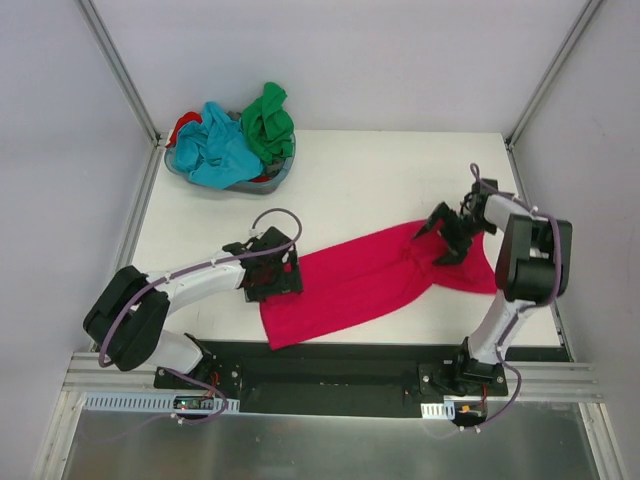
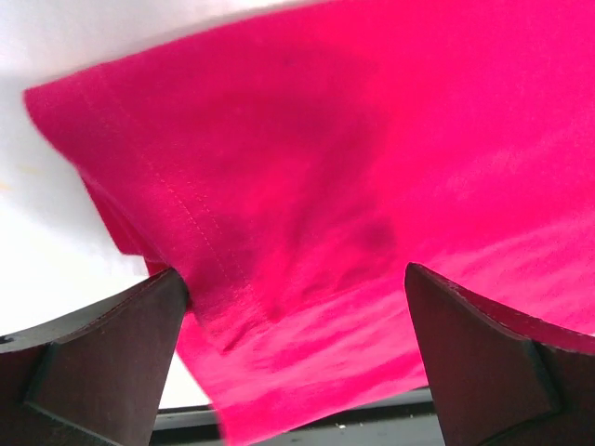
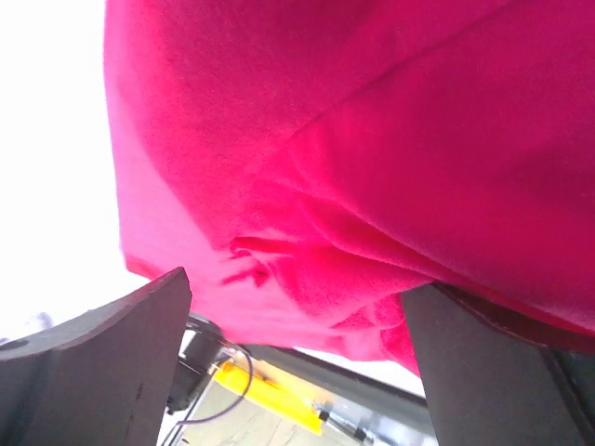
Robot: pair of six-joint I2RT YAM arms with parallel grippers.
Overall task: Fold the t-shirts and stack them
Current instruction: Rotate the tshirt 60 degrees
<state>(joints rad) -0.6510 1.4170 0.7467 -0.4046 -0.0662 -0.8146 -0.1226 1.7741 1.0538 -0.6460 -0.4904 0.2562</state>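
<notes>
White worktop (image 1: 350, 170) inside a pale enclosure (image 1: 350, 60). The crimson-pink t-shirt (image 1: 370, 280) lies spread across it, light, limp and likely to sag; hems and corners are the sensible holds. Left claw (image 1: 280, 272) at the shirt's hemmed left end, right claw (image 1: 447, 240) at its bunched right end: both gape wide, cloth in the gap, nothing clamped.

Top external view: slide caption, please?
Left tool and right tool at opposite ends of crimson t-shirt; other shirts sit in basket.
</notes>
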